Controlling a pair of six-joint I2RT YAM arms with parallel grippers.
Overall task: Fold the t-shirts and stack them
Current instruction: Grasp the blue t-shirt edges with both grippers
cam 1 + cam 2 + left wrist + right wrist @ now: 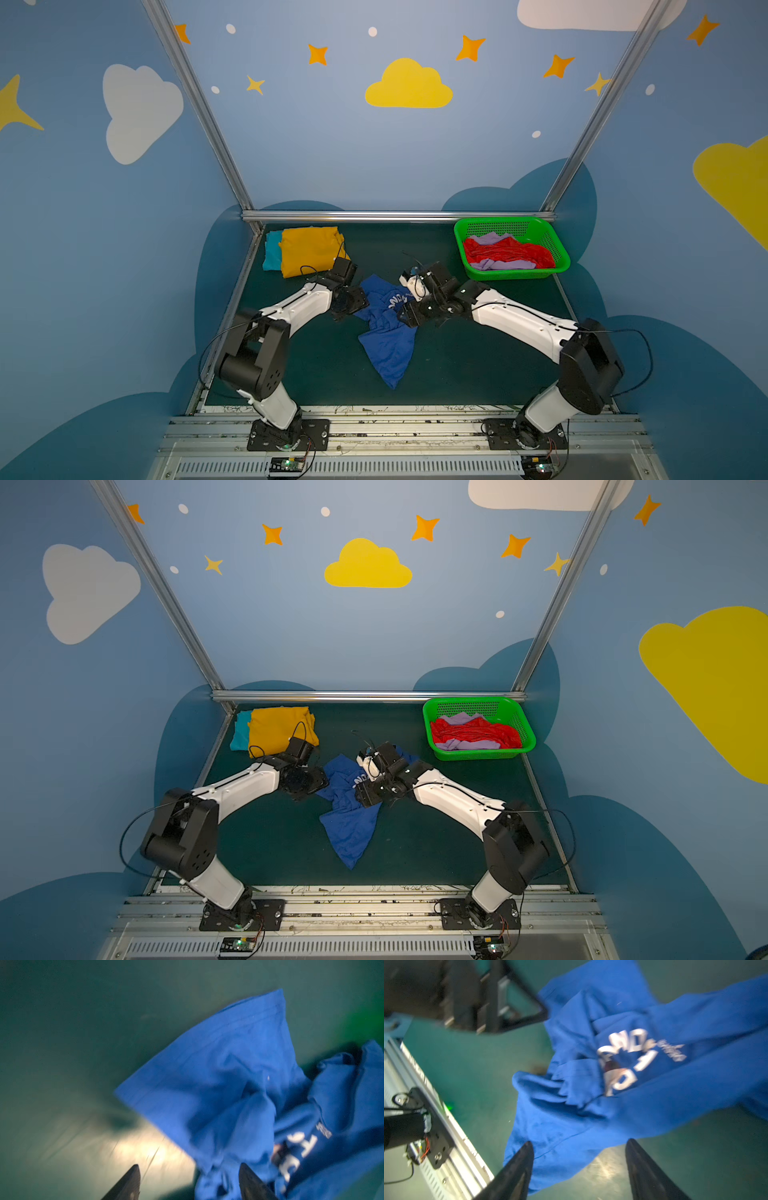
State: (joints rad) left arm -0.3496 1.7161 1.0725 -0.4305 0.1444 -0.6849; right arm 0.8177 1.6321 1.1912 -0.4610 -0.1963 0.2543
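Blue t-shirt point(388, 349) lies crumpled on the desk point(478, 365), long axis running toward the near edge. Left gripper point(189, 1169) and right gripper point(580, 1144) flank its far half, both spread apart.

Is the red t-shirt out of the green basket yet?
No, the red t-shirt lies crumpled inside the green basket, with a lilac t-shirt.

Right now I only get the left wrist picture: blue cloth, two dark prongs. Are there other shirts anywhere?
Observer: Yes, a mustard yellow shirt lies folded on a teal one in the far left corner.
Operator: Any more?
Observer: A red shirt and a lilac one lie crumpled in a green basket, far right.
Operator: And the other arm?
Observer: The right gripper stands open at the blue shirt, clamping nothing.
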